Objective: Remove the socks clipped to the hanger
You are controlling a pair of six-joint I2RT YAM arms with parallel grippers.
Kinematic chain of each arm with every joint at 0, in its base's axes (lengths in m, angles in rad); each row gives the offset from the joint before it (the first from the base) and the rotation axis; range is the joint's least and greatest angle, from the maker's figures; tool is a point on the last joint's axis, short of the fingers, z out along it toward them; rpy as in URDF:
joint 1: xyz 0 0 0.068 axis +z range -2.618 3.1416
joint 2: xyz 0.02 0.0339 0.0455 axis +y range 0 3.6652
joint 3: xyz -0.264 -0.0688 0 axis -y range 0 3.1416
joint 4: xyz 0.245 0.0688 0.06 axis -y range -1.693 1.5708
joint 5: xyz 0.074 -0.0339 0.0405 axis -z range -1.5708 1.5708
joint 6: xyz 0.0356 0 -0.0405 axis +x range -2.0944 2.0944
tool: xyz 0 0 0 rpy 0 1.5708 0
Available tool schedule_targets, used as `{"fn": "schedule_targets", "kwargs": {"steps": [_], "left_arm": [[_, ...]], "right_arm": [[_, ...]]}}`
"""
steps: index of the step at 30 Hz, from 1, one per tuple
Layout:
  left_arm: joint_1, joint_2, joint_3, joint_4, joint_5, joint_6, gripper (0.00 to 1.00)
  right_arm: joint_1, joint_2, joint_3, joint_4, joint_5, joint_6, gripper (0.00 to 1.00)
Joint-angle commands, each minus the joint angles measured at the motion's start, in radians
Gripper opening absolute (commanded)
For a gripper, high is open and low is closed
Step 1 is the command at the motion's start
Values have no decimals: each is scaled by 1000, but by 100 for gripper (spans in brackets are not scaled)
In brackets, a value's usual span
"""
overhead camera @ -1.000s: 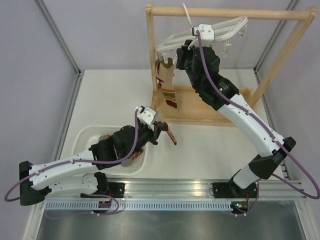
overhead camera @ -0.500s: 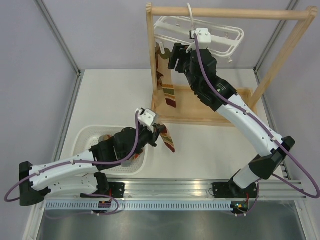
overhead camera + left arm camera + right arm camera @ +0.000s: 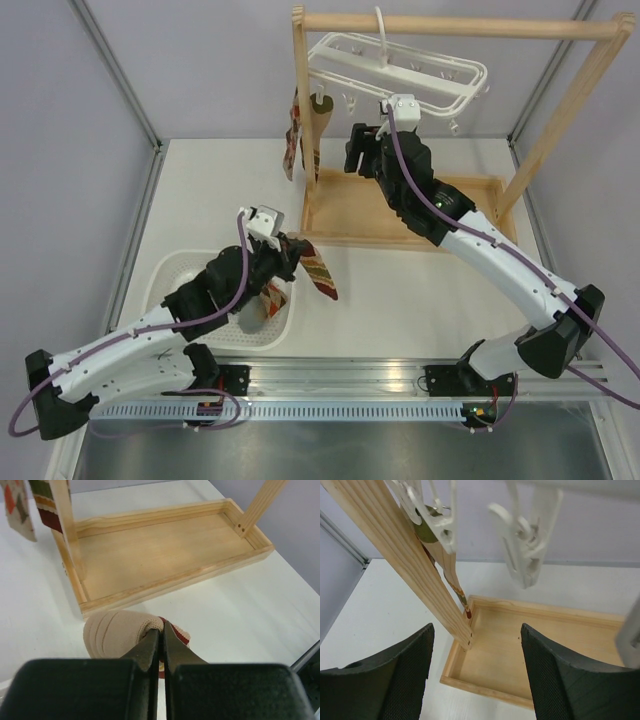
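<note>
1. White perforated basket (image 3: 172, 272) sits at the left, with a brownish sock (image 3: 255, 306) lying inside it beneath the arm.
2. The left gripper (image 3: 298, 250) is clenched on a striped sock (image 3: 321, 276), red and cream, which dangles just right of the basket's rim.
3. Two clipped socks (image 3: 292, 145) hang from the left end of the white hanger (image 3: 420, 70), beside the wooden rack (image 3: 450, 25) post.
4. The right gripper (image 3: 358, 150) hovers under the hanger, fingers spread, grasping nothing. Bare clips (image 3: 522, 545) dangle above it.
</note>
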Motion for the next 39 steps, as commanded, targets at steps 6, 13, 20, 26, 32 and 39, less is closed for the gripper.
{"fn": "schedule_targets", "kwargs": {"steps": [6,13,20,26,32,39], "left_arm": [[297,-61,-46,-60,205,-259,2],[388,-297,-118,-195,93,-419,2],[399,-467,-119,-433,102,-541,2],[399,-590,-162,-559,28,-624,2],[399,-685,-96,-709,-130,-618,2],[399,-698,-101,-754,-130,-606,2]], "right_arm": [[-14,-162,-231,66,21,64,74],[-66,-249,-410,83,7,105,75],[-123,-305,-537,143,-61,148,75],[-145,-323,-593,165,-82,159,74],[-166,-338,-639,177,-94,165,75],[-175,-329,-687,220,-125,194,75]]}}
